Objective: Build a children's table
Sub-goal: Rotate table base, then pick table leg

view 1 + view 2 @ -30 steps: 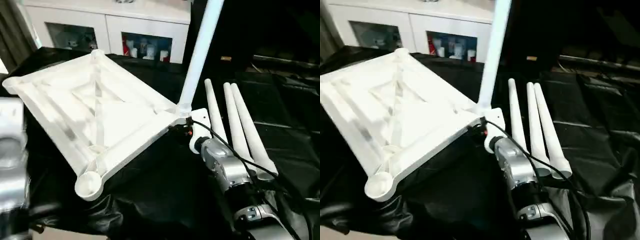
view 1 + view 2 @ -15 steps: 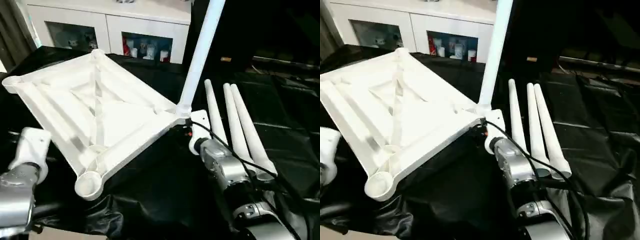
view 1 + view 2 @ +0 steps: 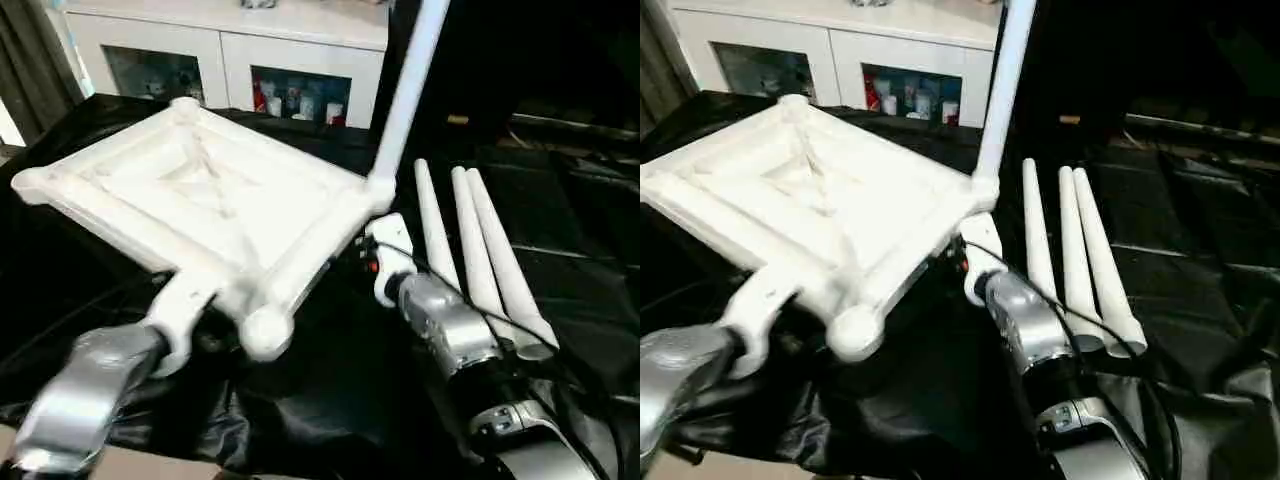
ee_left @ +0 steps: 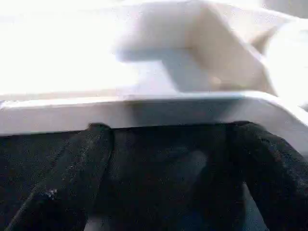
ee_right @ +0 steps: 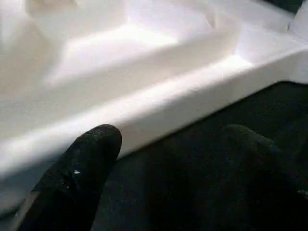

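The children's table top (image 3: 210, 200) lies underside up on black cloth, its ribs showing. One white leg (image 3: 405, 90) stands in its right corner socket. Three loose legs (image 3: 478, 255) lie side by side to the right. My left gripper (image 4: 171, 144) is at the top's near edge, fingers (image 4: 91, 144) wide apart, open, with the white rim across their tips. Just below the corner that carries the leg, my right gripper (image 5: 173, 144) is open against the top's right edge, with black cloth between its fingers.
A white cabinet with glass doors (image 3: 220, 60) stands behind the work. Black cloth (image 3: 330, 400) covers the surface and hangs in folds at the front. My right forearm (image 3: 445, 325) lies between the top and the loose legs.
My left arm has come in from the lower left to the top's near edge, its fingers spreading. The top has turned and its near corner has swung to the right and away. The right arm has barely moved.
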Motion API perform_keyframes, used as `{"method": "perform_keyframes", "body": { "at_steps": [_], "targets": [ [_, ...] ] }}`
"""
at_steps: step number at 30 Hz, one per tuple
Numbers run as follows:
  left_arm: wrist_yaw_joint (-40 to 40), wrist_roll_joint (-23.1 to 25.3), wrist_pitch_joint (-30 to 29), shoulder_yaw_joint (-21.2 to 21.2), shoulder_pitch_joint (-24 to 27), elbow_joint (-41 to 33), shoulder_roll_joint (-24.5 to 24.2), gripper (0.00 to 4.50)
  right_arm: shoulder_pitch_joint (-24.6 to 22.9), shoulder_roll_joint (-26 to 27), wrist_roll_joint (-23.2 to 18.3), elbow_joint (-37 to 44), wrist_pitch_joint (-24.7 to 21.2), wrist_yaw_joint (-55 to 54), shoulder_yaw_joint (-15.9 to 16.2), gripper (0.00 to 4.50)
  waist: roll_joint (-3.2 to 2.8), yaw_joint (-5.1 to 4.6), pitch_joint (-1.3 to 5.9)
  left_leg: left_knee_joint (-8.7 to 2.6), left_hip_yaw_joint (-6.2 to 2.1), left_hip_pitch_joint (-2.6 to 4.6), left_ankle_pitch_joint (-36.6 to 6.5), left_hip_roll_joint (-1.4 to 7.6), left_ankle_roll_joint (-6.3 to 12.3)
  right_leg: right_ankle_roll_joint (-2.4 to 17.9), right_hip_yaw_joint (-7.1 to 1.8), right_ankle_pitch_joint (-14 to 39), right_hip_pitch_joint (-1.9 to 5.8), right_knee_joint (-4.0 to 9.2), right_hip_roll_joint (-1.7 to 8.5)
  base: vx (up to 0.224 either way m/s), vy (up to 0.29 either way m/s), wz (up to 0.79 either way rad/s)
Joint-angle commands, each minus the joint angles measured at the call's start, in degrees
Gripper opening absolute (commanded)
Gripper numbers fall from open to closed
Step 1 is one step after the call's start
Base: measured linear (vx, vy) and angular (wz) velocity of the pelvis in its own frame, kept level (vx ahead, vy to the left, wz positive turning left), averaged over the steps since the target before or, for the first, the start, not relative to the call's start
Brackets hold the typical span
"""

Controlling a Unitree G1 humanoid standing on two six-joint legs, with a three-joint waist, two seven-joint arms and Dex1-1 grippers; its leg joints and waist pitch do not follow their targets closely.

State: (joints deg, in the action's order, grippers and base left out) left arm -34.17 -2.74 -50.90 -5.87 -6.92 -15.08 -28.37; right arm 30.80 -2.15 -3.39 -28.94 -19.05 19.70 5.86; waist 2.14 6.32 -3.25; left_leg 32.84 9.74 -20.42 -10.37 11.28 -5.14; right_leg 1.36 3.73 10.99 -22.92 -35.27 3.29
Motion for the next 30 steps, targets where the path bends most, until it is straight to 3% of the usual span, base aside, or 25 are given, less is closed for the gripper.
{"method": "perform_keyframes", "body": {
  "at_steps": [1,3,4,6,8,9,10,12,13,15,17,21,30],
  "targets": [
    [-0.3,-1.1,2.1,-1.9,-2.0,0.8,1.0,4.48,-0.9,-1.0,0.0,4.6,-4.2,0.4,0.6,3.85,-1.71,-0.39,3.47,-3.93,-0.58,0.68,-12.3,1.55,-2.0,6.8,-3.1,10.3,2.45,4.2,3.88,0.0,0.0,0.0],
    [-0.4,-1.4,2.5,-3.5,-3.2,1.8,2.1,4.48,-1.8,-2.5,0.6,8.7,-8.4,0.0,0.5,3.85,-1.56,-0.47,3.52,-3.85,-0.53,0.56,-11.5,1.5,-1.93,7.1,-3.11,8.8,2.61,4.16,3.83,0.0,0.0,0.0],
    [-0.5,-1.6,2.5,-4.4,-3.8,2.2,2.8,4.48,-2.1,-3.4,1.0,11.0,-11.0,-0.4,0.3,3.85,-1.88,-0.57,3.48,-3.78,-0.53,0.65,-10.9,1.45,-2.04,7.1,-3.1,7.5,2.61,4.09,3.56,0.0,0.0,0.0],
    [-0.3,-0.9,3.6,-5.7,-4.9,3.8,4.1,4.48,-2.5,-4.6,0.9,14.9,-15.6,-1.2,-0.5,3.85,-1.52,-0.45,3.71,-3.64,-0.51,0.4,-9.5,1.34,-2.01,7.1,-3.09,6.0,3.0,3.83,3.65,0.0,0.0,0.0],
    [0.6,0.1,5.2,-6.3,-6.1,5.8,5.6,4.48,-2.6,-5.5,0.7,18.2,-19.5,-2.4,-2.0,3.85,-2.16,-0.5,3.72,-3.41,-0.49,0.53,-8.6,1.23,-2.1,7.0,-3.14,4.5,2.93,3.85,3.47,0.0,0.0,0.0],
    [1.1,0.3,6.7,-6.2,-6.7,6.6,6.3,4.48,-2.2,-6.0,0.8,20.2,-22.8,-3.9,-3.5,3.85,-1.79,-0.57,3.68,-3.51,-0.57,0.23,-8.5,1.21,-2.05,7.0,-3.09,5.0,3.25,3.86,3.63,0.0,0.0,0.0],
    [1.1,0.3,6.7,-6.2,-6.7,6.6,6.4,4.5,-2.1,-6.0,0.8,20.3,-23.0,-4.0,-3.6,4.02,-1.72,-0.67,3.74,-3.44,-0.48,0.25,-8.5,1.18,-1.98,7.0,-3.12,5.1,3.21,3.89,3.65,0.0,0.0,0.0],
    [0.9,-0.2,9.0,-6.0,-7.0,6.8,6.6,4.5,-1.3,-6.3,0.8,22.0,-27.1,-6.4,-6.0,4.19,-2.19,-0.81,3.79,-3.38,-0.58,0.34,-8.9,1.27,-2.16,7.2,-3.09,6.3,3.11,3.9,3.82,0.0,0.0,0.0],
    [0.4,-0.7,10.3,-5.8,-7.1,6.5,6.4,4.5,-0.6,-6.6,0.8,22.6,-29.2,-7.3,-7.2,4.22,-1.93,-1.04,3.73,-3.41,-0.55,0.36,-9.1,1.22,-2.17,7.3,-3.07,6.8,3.17,4.02,3.68,0.0,0.0,0.0],
    [-1.6,-2.3,12.0,-5.1,-6.8,5.0,5.4,4.5,0.9,-7.4,1.0,23.1,-32.3,-8.8,-8.9,4.42,-1.96,-1.25,3.72,-3.31,-0.53,0.37,-8.5,1.17,-2.24,7.6,-3.06,7.1,3.15,3.88,3.67,0.0,0.0,0.0],
    [-2.3,-2.7,12.2,-4.9,-6.7,4.4,5.0,4.5,1.4,-7.7,1.2,22.9,-32.7,-9.0,-9.1,4.42,-1.98,-1.29,3.63,-3.29,-0.46,0.44,-8.8,1.26,-2.33,7.7,-3.05,7.4,3.01,3.97,3.72,0.0,0.0,0.0],
    [-8.5,-6.2,12.3,-3.6,-5.2,-0.8,1.8,4.5,4.6,-9.1,0.7,20.0,-38.5,-9.7,-11.1,4.42,-1.6,-1.43,3.65,-3.18,-0.34,0.43,-7.5,1.25,-2.21,8.2,-3.04,6.7,3.07,3.6,3.73,0.0,0.0,0.0],
    [-15.3,-12.9,8.7,-4.1,-4.1,-8.3,-2.3,4.5,8.0,-9.7,-0.4,10.4,-42.4,-9.7,-12.3,4.42,-1.56,-1.34,3.58,-3.06,-0.13,0.44,-7.0,1.2,-2.6,9.1,-3.03,5.9,3.05,3.32,3.67,0.0,0.0,0.0]
  ]
}}
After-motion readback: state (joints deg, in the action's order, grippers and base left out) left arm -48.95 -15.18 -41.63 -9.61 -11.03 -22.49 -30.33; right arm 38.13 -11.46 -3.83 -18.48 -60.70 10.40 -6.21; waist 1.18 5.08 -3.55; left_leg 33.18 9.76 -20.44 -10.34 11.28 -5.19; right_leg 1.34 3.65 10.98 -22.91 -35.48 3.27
